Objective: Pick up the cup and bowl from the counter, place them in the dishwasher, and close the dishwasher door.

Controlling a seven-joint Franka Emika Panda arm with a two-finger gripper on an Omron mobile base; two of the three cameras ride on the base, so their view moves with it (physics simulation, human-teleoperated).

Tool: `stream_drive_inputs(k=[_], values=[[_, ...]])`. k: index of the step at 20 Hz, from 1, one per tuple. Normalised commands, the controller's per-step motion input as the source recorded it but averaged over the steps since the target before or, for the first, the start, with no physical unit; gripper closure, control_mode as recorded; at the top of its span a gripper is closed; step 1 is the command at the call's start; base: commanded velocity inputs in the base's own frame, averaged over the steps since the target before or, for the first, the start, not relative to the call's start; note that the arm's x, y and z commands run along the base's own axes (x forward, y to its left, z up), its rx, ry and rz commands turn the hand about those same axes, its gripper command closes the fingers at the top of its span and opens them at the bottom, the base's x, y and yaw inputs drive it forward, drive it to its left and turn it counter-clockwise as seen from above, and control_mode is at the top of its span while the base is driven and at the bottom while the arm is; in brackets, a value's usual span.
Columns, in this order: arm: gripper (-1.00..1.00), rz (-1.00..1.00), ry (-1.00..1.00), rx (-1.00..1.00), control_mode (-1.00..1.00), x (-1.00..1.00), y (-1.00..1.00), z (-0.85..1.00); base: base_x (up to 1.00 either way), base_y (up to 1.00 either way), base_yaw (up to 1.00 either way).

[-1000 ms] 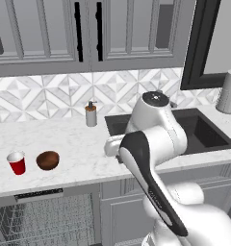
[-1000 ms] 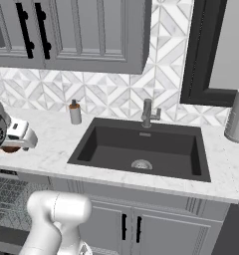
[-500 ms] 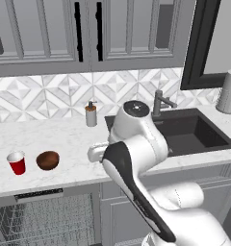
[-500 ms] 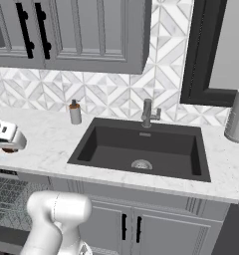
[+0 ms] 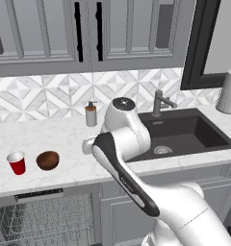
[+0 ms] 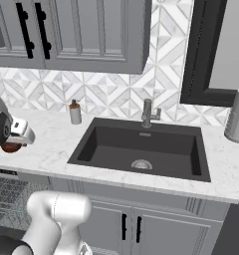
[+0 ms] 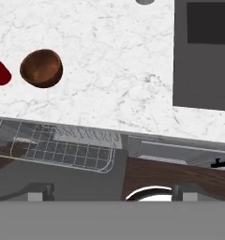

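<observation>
Two small things wait on the worktop point(image 5: 64, 139): the cup point(image 5: 17, 162) and the bowl point(image 5: 47, 160), side by side but apart, near the front edge above the dishwasher point(image 5: 40, 218). In the left base view the cup sits at about 9 o'clock from the bowl, and the soap bottle point(image 5: 91, 114) stands well off toward 1 o'clock, near the sink point(image 5: 185, 132). The dishwasher is open, its wire rack point(image 7: 53, 147) showing just below the worktop edge in the hand view.

Judging by its look, the cup is thin plastic: very light, easy to tip or crush, and slick on its tapered wall. A hold across the body below the white rim, squeezing gently, seems safest. The bowl looks like wood, stiff and a little heavier, wider than the cup; pinching one wall at the rim, one finger inside and one outside, should suit it better than spanning it.

The end effector point(image 7: 112, 194) hangs above the worktop edge with its fingers spread wide and nothing between them; the bowl lies toward 10 o'clock in the hand view.
</observation>
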Motion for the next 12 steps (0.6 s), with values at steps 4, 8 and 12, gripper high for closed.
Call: stream_drive_inputs(k=[4, 8, 12], values=[[-1.0, 0.0, 0.0, 0.05, -1.0, 0.33, 0.0, -0.05, 0.0, 0.0, 0.0], [-1.0, 0.0, 0.03, 0.0, -1.0, 0.21, 0.32, -0.21, 0.0, 0.0, 0.0], [-1.0, 0.0, 0.2, 0.0, -1.0, 0.3, 0.3, -0.27, 0.0, 0.0, 0.0]])
